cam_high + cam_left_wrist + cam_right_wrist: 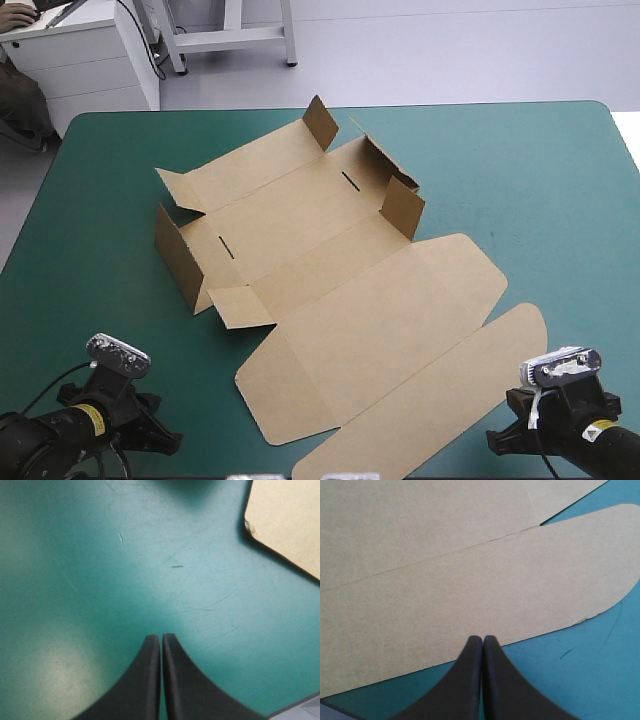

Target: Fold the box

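Left gripper [161, 637]: near-left corner of table [520, 170], fingers pressed together, empty, seemingly parked clear.
Box [330, 290]: mid-table, mostly flat, far end partly raised; folding barely begun.
Right gripper [483, 639]: near-right corner, fingers together, poised at box's near edge.

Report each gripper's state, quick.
Left gripper: shut, holding nothing, over the bare teal-green cover.
Right gripper: shut, holding nothing, at the edge of the box.
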`<state>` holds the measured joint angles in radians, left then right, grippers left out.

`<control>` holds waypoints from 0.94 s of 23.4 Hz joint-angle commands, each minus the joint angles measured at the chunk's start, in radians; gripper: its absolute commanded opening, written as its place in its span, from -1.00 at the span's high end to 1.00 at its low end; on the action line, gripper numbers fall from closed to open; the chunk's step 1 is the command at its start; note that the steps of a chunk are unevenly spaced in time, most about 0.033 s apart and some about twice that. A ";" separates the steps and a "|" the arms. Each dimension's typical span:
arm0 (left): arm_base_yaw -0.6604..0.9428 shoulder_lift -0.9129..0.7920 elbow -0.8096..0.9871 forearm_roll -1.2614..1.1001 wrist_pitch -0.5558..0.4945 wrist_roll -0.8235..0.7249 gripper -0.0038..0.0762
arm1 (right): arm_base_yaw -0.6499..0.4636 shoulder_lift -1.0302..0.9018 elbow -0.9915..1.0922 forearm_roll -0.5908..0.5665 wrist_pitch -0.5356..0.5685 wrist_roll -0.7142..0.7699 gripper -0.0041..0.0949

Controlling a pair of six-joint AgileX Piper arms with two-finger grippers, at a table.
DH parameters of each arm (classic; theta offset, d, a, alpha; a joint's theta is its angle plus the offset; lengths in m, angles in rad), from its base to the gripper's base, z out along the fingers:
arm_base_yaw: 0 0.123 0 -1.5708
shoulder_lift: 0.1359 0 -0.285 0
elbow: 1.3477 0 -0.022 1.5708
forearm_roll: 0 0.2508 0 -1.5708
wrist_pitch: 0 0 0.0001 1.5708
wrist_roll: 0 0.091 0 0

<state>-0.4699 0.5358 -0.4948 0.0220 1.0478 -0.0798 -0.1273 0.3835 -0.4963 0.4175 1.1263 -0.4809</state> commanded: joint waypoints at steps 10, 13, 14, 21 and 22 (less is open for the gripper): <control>-0.001 0.004 -0.022 0.001 -0.041 0.006 0.92 | 0.004 0.010 -0.076 0.060 0.025 -0.007 -0.07; -0.001 0.004 -0.022 0.001 -0.041 0.006 0.92 | 0.004 0.010 -0.096 0.060 0.025 0.022 -0.57; -0.001 0.004 -0.022 0.001 -0.041 0.006 0.92 | 0.004 0.010 -0.106 0.058 0.025 0.040 -0.66; -0.001 0.004 -0.022 0.001 -0.041 0.006 0.92 | 0.004 0.070 -0.190 0.058 0.074 0.060 -0.66; -0.001 0.004 -0.022 0.001 -0.041 0.006 0.92 | 0.004 0.096 -0.210 0.058 0.094 0.068 -0.66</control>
<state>-0.4699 0.5358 -0.4948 0.0220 1.0478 -0.0753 -0.1273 0.4158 -0.6355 0.4433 1.2207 -0.4293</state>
